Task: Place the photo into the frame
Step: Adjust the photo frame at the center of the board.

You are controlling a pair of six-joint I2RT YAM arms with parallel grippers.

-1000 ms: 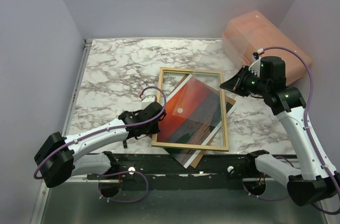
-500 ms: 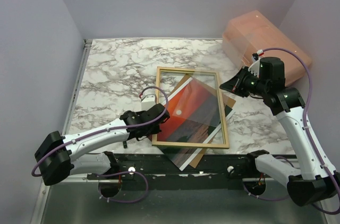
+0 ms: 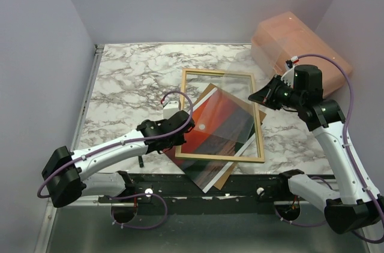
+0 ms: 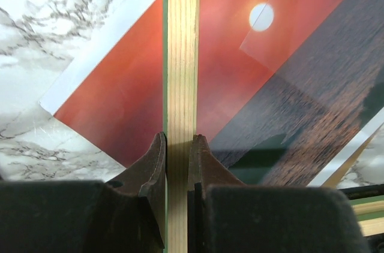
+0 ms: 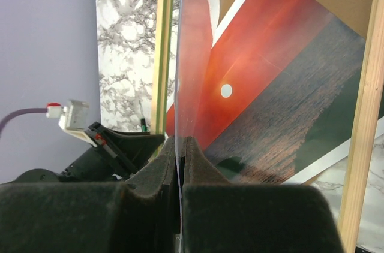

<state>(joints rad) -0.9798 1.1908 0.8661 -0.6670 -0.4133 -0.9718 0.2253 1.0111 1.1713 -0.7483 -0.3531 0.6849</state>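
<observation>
— Left gripper (image 3: pixel 177 135) first: what has it got?
— Its jaws are pinched narrow on the frame's (image 3: pixel 219 157) 9 o'clock rail, pale wood side up. The wrist view shows the rail clamped between them.
— And the right gripper (image 3: pixel 257 98)?
— Closed tight on the edge of a clear sheet (image 3: pixel 237 103), by the frame's 2 o'clock corner. The sheet slants over the opening.
— Where is the photo (image 3: pixel 216 126)?
— Flat on the table (image 3: pixel 132 79), picture up, under the frame and askew to it. One corner pokes out past the 6 o'clock rail. A brown board (image 3: pixel 208 91) lies beneath it.
</observation>
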